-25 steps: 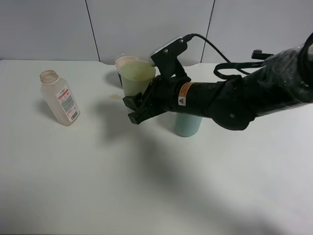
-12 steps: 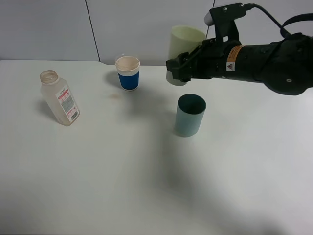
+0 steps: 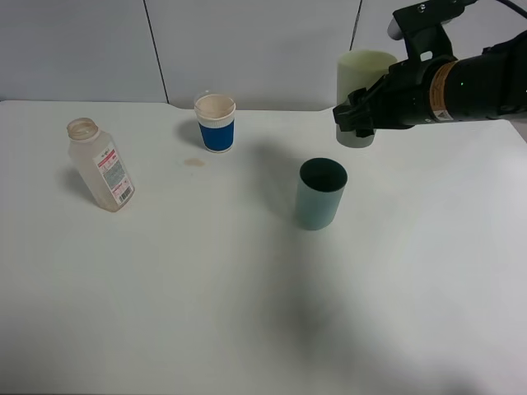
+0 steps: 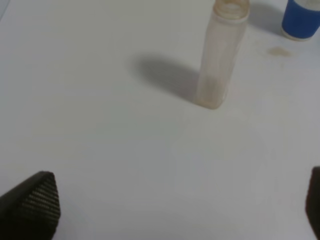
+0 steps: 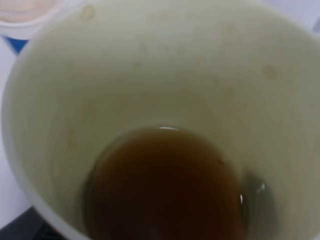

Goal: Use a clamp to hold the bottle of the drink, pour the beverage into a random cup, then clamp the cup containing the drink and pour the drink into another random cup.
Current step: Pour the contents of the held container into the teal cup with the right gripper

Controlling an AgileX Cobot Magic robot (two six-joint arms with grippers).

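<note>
My right gripper (image 3: 356, 122) is shut on a pale green cup (image 3: 364, 86) and holds it in the air, above and to the right of the teal cup (image 3: 319, 194). The right wrist view looks down into the pale green cup (image 5: 150, 60), which holds brown drink (image 5: 165, 185). An uncapped clear bottle (image 3: 100, 165) stands at the left of the white table (image 3: 206, 288); it also shows in the left wrist view (image 4: 220, 55). A blue cup with a white rim (image 3: 216, 123) stands at the back. My left gripper (image 4: 165, 210) is open and empty, well short of the bottle.
A small brown stain (image 3: 194, 163) lies on the table in front of the blue cup. A grey panelled wall (image 3: 247, 49) runs behind the table.
My right gripper closed on the pale green cup near the blue cup, lifted it and carried it right, past the teal cup. The bottle and other cups have not moved.
</note>
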